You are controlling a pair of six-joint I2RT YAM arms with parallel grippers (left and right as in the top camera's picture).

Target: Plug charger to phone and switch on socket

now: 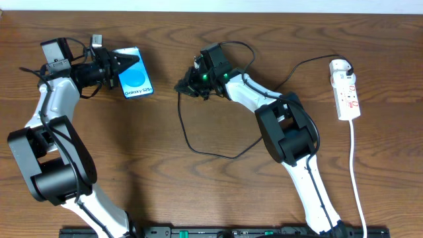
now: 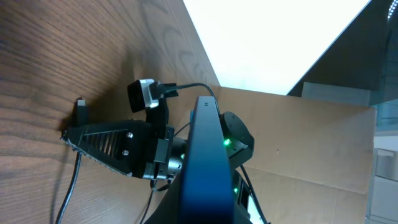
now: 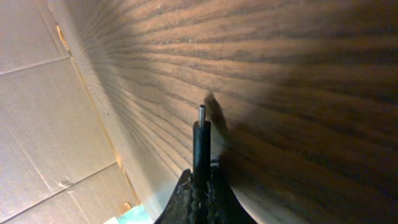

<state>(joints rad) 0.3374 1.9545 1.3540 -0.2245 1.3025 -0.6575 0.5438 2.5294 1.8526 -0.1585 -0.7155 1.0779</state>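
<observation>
Plug of the charger [image 3: 200, 143] pokes straight out of the clenched right pincer [image 1: 186, 86]. Its thin black cable loops over the table from that pincer under the right arm toward the socket. The left pincer [image 1: 124, 66] is clamped on one edge of the phone [image 1: 137, 80], bright blue screen facing up. The socket [image 1: 346, 88], white with red markings, lies well beyond the right arm. Table [image 1: 165, 198] is brown wood grain, and cardboard [image 3: 37, 124] stands past its edge.

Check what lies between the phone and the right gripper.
Bare table, by the overhead view; nothing separates the phone from the right gripper holding the charger.
</observation>
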